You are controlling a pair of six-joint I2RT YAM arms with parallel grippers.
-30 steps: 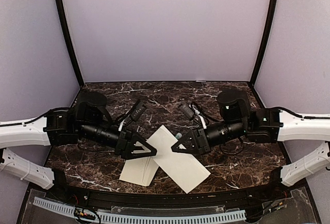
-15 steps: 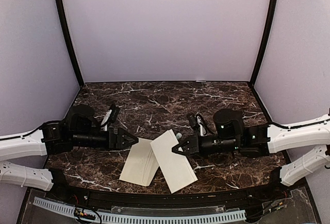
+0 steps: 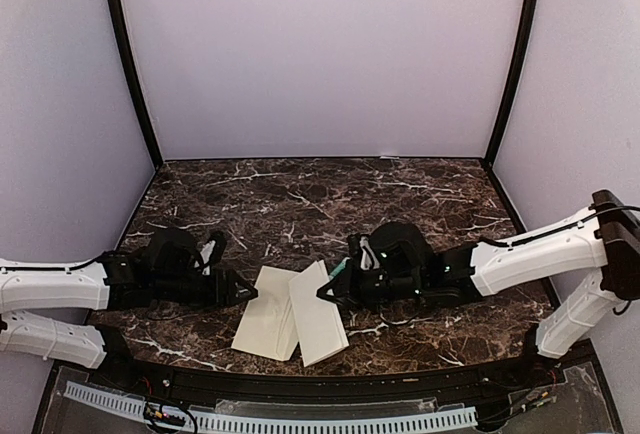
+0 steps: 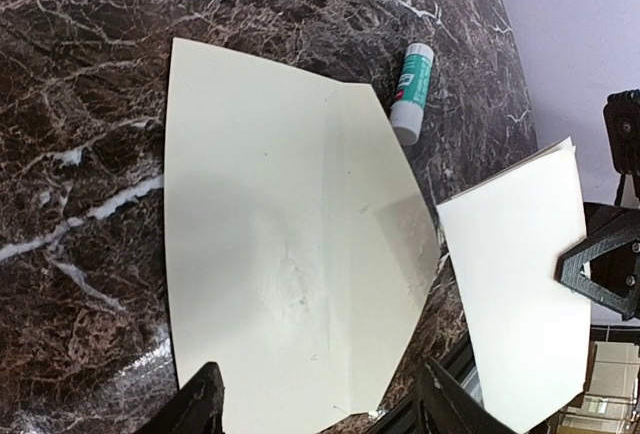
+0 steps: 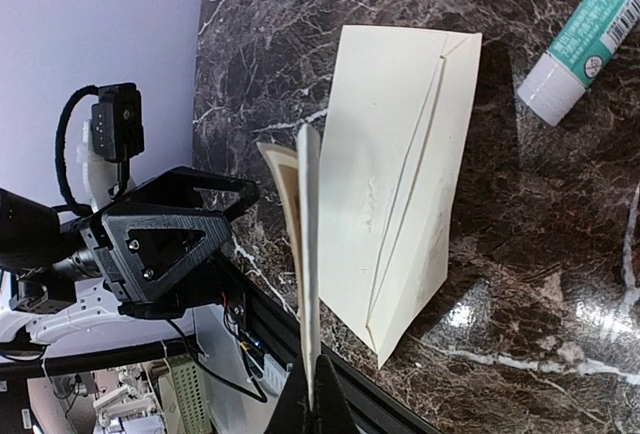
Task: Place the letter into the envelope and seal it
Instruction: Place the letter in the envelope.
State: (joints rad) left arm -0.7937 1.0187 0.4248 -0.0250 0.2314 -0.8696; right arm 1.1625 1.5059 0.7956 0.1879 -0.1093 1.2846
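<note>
Right wrist view: the right fingers [image 5: 318, 406] are clenched on the near edge of the letter [image 5: 308, 254], a thin folded stack of cream sheets. It stands edge-on, straight out from the fingertips, and a blank, shadowed sheet shows on its left face. Just right of the held sheets the envelope [image 5: 400, 184] lies flat on the dark marble table [image 5: 560, 254], its fold line running away from the fingers. Further right, past the envelope's far corner, a white glue stick [image 5: 585, 39] with a teal label lies on its side.

Top external view: the left fingers [image 3: 245, 292] sit low at the envelope's [image 3: 265, 324] left edge and the right fingers [image 3: 330, 292] face them from the other side. The letter [image 3: 318, 314] overlaps the envelope's right edge in this view, and I cannot tell whether the two touch.

Left wrist view: the left fingers are released, spread wide with nothing between them. The envelope [image 4: 290, 254] lies directly ahead on the table [image 4: 80, 104], its triangular flap opened out flat and pointing right toward the letter [image 4: 515, 284]. The glue stick [image 4: 410, 92] lies beyond the flap, near it but apart.
</note>
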